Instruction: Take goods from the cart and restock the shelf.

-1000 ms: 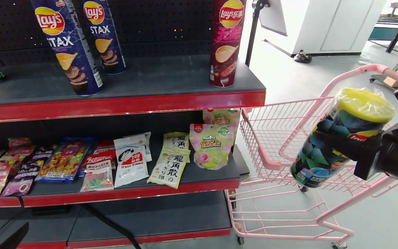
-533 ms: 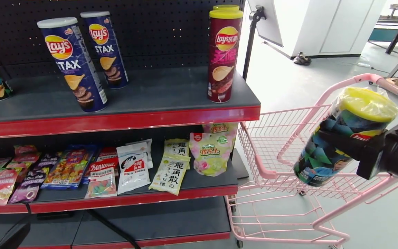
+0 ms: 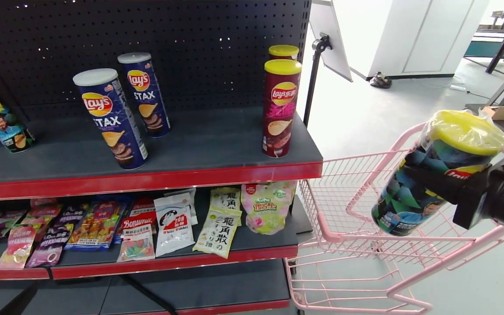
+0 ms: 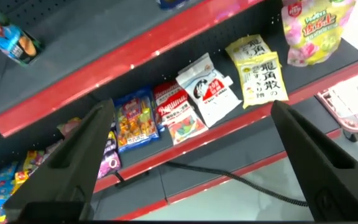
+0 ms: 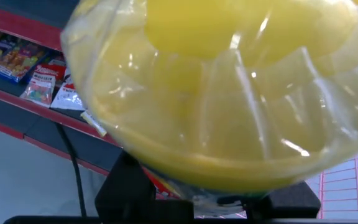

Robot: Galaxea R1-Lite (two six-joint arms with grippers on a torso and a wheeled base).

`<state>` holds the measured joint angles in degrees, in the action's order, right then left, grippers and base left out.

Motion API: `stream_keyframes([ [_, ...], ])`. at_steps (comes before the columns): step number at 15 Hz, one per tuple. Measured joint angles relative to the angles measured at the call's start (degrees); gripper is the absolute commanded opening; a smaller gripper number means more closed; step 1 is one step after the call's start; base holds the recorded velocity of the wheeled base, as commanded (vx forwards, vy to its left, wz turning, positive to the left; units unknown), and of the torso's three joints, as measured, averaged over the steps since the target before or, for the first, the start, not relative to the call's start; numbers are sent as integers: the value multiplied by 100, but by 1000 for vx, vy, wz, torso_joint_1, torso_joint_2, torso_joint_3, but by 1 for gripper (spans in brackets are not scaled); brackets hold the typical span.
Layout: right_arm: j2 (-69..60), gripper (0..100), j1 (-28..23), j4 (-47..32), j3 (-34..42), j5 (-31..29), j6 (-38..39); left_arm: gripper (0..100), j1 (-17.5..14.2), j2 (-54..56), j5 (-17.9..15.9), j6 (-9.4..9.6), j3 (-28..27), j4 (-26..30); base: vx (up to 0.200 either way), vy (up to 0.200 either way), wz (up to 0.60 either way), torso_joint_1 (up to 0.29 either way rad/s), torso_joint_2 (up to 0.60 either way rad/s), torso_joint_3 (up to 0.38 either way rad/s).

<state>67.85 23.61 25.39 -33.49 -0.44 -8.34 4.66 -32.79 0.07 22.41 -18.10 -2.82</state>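
above the pink cart, at the right of the scene, the right pincer is clamping a chip can around its middle, jaws closed on the film-wrapped body. the can is tilting, with its yellow lid leaning away from the shelf. the left pincer is hanging low in front of the lower shelf, jaws spread wide and gripping nothing.

risks: the loose film is probably making the surface slippery, so the can may be sliding or turning in the grip during a swing to the left. a can released while tilting is likely to be toppling on the upper shelf. a low approach is risking a strike on the red shelf edge.

obstructions: two maroon cans are standing at the right end of the upper shelf, nearest the cart. two blue cans are standing left of the middle, with bare board lying between the groups. a matching can is standing at the left end. snack bags are lying on the lower shelf.
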Motion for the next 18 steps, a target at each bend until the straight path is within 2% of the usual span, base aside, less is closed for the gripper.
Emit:
stream_keyframes([
  [8,20,0,2,0,-9,6,0,100,0,7,9,0,9,2,0,0,0,158,-386,-228],
  [11,37,0,-2,0,0,-2,0,100,0,7,9,1,9,2,0,0,0,14,-33,-19],
  [14,59,0,-11,-2,9,-7,0,100,0,7,9,0,27,4,0,0,600,2,-4,-1],
  [18,67,0,-11,0,9,15,5,100,0,9,11,0,16,2,0,0,0,0,0,0],
])
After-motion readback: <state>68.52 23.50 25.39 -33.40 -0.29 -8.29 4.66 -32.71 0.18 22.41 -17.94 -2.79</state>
